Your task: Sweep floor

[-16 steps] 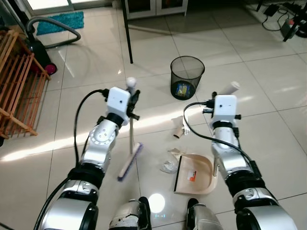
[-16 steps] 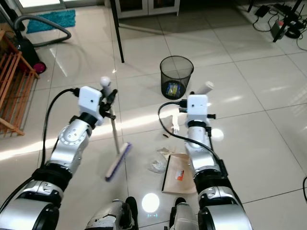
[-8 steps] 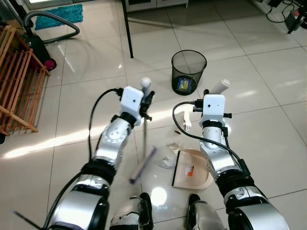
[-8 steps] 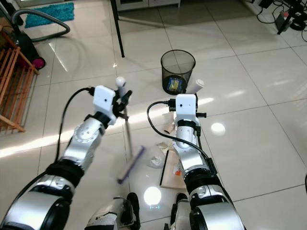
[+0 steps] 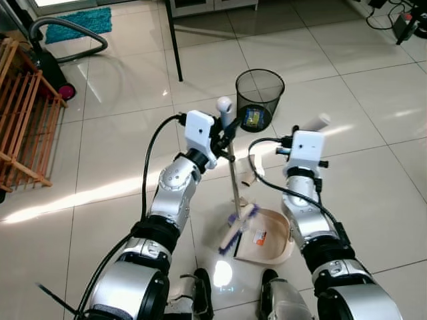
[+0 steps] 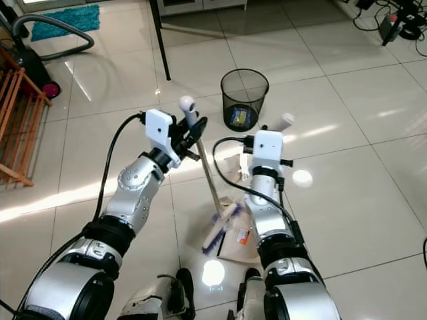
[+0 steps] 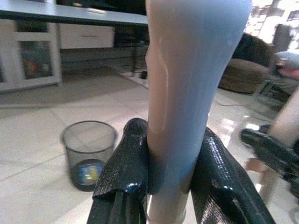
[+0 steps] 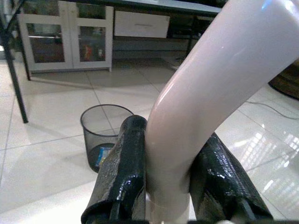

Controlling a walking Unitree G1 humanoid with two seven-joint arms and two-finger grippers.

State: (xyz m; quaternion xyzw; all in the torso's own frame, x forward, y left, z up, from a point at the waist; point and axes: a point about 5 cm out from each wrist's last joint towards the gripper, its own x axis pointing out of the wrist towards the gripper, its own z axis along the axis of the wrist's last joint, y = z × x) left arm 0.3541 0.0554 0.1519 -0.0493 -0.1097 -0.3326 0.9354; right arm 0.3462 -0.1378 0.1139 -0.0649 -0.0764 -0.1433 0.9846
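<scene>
Debris behind brush [image 5: 239, 228] (blurred) on dustpan [image 5: 270, 241].

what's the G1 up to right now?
Sweeping litter into a dustpan. The left gripper is shut on the broom handle, with the brush head at the mouth of the beige dustpan. The right gripper is shut on the dustpan handle. A wire wastebasket stands just beyond.

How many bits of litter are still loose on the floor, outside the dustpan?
2 that I can make out: a cardboard tube and a white piece on the tile past the dustpan, toward the wire bin. The right arm and broom head may hide more.
</scene>
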